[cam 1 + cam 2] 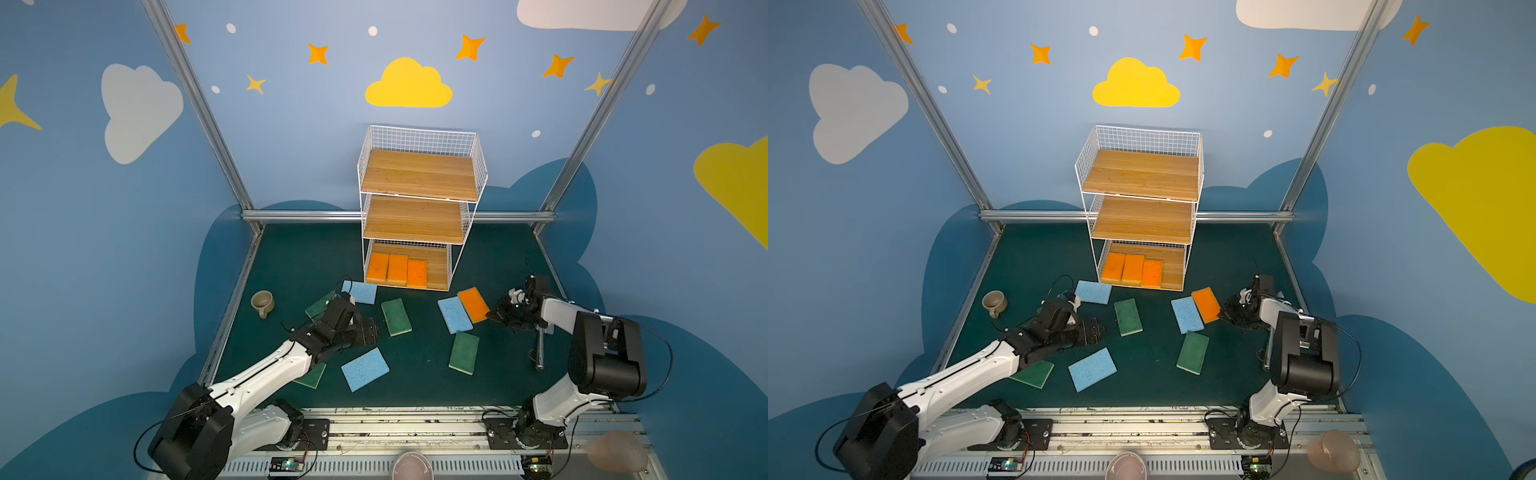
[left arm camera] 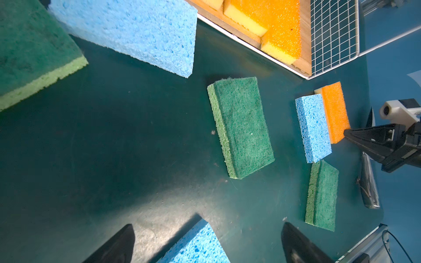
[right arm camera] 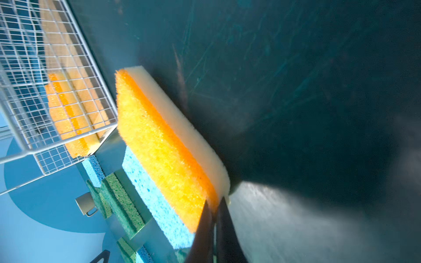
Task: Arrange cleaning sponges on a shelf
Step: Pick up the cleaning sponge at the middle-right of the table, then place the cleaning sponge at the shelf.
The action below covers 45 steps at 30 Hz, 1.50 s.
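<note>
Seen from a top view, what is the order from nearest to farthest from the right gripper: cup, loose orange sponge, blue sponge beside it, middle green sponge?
1. loose orange sponge, at the tips of the right gripper.
2. blue sponge, just beyond it, toward the centre.
3. middle green sponge, at the table centre.
4. cup, far across, on the left side.

This is a robot test cell in a lab, dressed up like a nursery. Aluminium posts (image 1: 195,104) rise from the 10 and 2 o'clock corners of the table (image 1: 415,382). They carry blue wall panels (image 1: 291,145) printed with clouds and stars. At the 6 o'clock edge, two robot arms (image 1: 266,370) are bolted to a metal rail (image 1: 407,419), and bare circuit boards (image 1: 286,464) glow near their bases.
</note>
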Each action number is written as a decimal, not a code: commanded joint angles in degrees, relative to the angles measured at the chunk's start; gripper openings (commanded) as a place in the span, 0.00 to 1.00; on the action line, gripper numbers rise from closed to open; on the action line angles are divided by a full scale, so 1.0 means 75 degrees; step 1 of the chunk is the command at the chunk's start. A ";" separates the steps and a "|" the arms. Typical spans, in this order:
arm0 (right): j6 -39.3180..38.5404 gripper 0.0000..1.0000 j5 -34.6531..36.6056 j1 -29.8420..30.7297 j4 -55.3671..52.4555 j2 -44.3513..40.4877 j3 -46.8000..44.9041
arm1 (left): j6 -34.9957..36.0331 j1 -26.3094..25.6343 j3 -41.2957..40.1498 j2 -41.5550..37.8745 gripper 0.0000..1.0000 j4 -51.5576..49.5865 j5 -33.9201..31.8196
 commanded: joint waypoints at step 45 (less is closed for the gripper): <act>0.5578 0.00 0.1930 0.3507 0.4717 -0.0134 -0.0832 | 0.0038 0.0746 -0.1182 -0.1732 1.00 -0.0382 0.0434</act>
